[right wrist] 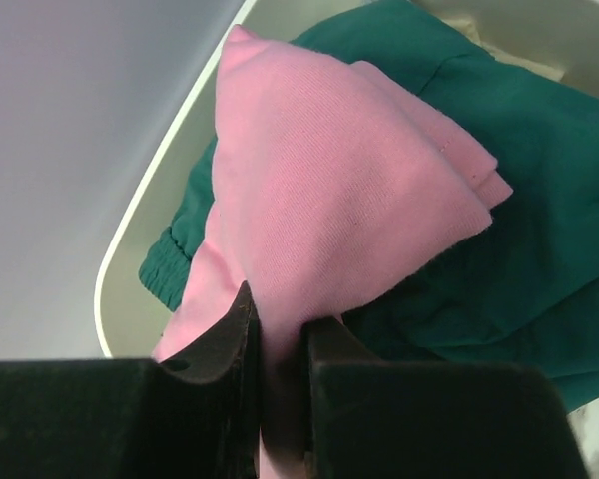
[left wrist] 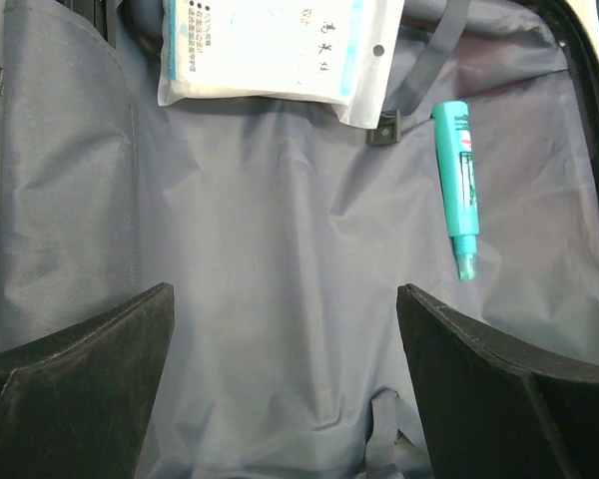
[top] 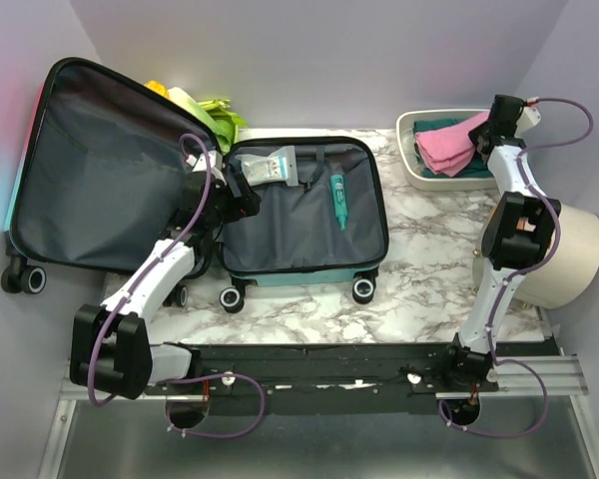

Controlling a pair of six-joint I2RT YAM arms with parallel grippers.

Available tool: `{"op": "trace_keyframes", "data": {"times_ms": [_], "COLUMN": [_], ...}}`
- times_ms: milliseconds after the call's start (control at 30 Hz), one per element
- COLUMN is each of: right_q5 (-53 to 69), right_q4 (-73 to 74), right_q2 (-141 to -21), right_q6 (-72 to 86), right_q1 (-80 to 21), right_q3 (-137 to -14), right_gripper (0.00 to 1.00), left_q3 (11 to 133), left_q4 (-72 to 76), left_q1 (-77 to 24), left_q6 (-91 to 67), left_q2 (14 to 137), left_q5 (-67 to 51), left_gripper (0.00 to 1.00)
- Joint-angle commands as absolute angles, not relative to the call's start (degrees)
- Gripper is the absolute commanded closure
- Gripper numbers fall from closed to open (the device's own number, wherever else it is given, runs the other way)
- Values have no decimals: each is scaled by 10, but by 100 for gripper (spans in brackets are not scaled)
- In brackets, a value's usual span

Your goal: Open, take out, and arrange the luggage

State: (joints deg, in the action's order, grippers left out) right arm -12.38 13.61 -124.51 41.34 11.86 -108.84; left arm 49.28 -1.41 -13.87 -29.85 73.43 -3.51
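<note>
l gripper (left wrist: 285, 294) hovering over luggage (left wrist: 260, 220) lining, jaws gaping wide, holding nothing, r gripper (right wrist: 280, 314) pinching pink cloth (right wrist: 329, 200) tight, above tray (right wrist: 145, 235)

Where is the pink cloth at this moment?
Top view, far right corner of the table: the pink cloth sits over the green clothing in the white tray, pinched at one edge by the right hand.

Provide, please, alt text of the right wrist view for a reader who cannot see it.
The right gripper is shut on a folded pink cloth, its jaws pinching one edge above a white tray. A dark green garment lies in the tray beneath the cloth.
</note>
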Motion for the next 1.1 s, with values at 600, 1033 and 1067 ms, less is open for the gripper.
{"op": "trace_keyframes", "data": {"times_ms": [600, 1033, 1067], "right_q5": [-138, 43, 27], "right_q4": [70, 81, 87], "right_q2": [-1079, -1275, -1281], "right_q6": [332, 260, 273], "right_q1": [121, 124, 125], "right_q3": [-1011, -1184, -1186], "right_gripper": [0, 0, 0], "left_q3": [474, 479, 478], "left_q4": [13, 4, 5], "left_q1": [-135, -135, -135], "left_q6": [-304, -303, -303], "left_q2": [678, 689, 690], "left_q5": [-59, -43, -41], "left_gripper": [1, 1, 1]}}
